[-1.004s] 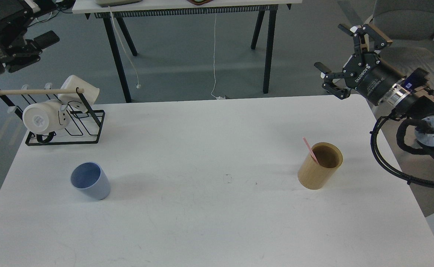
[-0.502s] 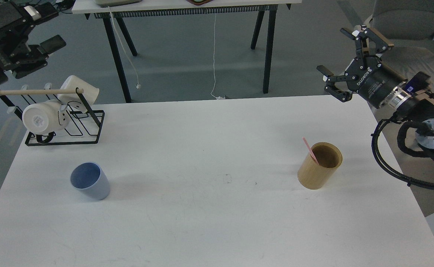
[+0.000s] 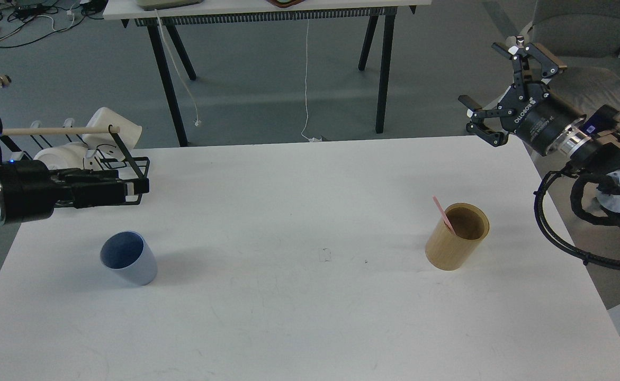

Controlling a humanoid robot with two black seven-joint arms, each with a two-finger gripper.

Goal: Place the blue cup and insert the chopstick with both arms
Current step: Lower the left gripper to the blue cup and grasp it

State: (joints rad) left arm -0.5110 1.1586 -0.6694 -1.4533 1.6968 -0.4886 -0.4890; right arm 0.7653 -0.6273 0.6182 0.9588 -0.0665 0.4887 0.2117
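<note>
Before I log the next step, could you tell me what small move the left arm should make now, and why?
Probably lower the left gripper toward the blue cup. It hangs above the white table in front of the cup rack, with the cup nearer the robot and untouched. The right gripper is open, off the table's far right corner, away from the wooden holder.

Blue cup and pink chopstick on the white table

The blue cup [image 3: 128, 257] stands upright and open-mouthed on the table's near-left part. Well apart, on the right, a pink chopstick [image 3: 443, 215] leans inside an upright tan wooden holder [image 3: 457, 236], its tip poking out leftward.
</note>
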